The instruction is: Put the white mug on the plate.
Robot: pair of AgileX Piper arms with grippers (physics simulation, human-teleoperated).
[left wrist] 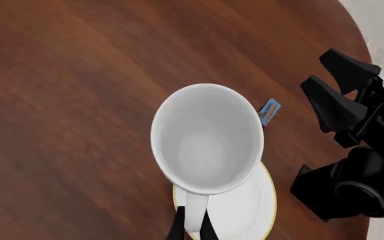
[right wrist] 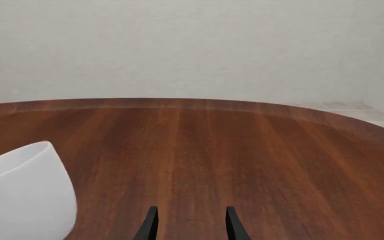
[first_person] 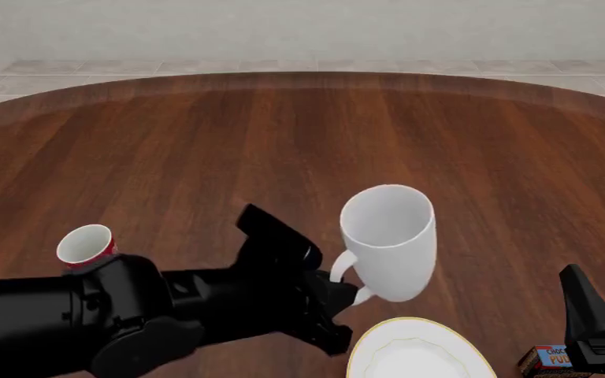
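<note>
The left gripper (first_person: pixel 343 285) pinches the loop handle of the white mug (first_person: pixel 389 240), which hangs upright in the air, mouth up, above the far edge of the plate (first_person: pixel 421 351) (apparently not touching it). The right gripper (right wrist: pixel 190 225), spread and holding nothing, hovers over the bench (first_person: pixel 281 142).

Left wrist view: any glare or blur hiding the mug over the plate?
Left wrist view: sharp, no glare; white mug shaded grey inside, covering part of the plate. Front view: crisp, mug evenly lit.
</note>
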